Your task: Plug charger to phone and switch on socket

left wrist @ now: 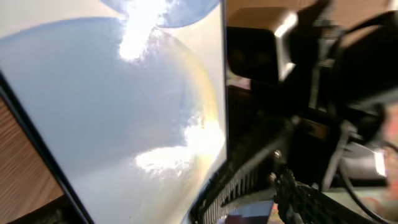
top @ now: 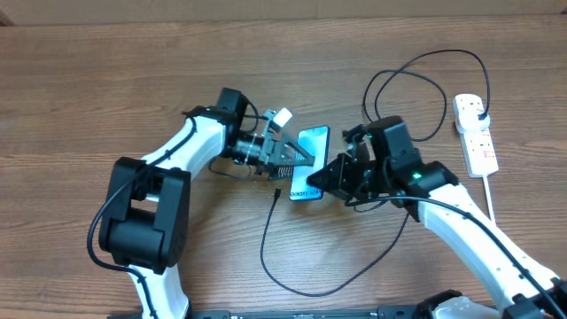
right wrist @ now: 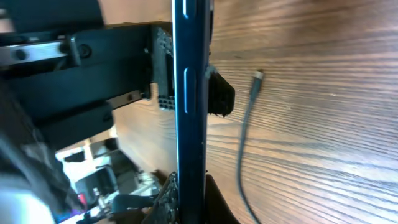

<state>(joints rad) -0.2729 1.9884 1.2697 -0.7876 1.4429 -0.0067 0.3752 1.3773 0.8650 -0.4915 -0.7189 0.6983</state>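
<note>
Currently pinching the phone [top: 313, 149] from two sides: with the left gripper [top: 295, 158] clamped across its left edge, and with the right gripper [top: 326, 179] closed on the lower right end by the "Galaxy S24" text. Holding it near the middle of the table [top: 89, 89], screen up and tilted; cannot tell whether lifted. Leaving the charger [top: 266, 246] apart from it, connector tip [right wrist: 257, 76] loose on the wood just beside. Plugged at the other end into the socket [top: 476, 135], far right.
</note>
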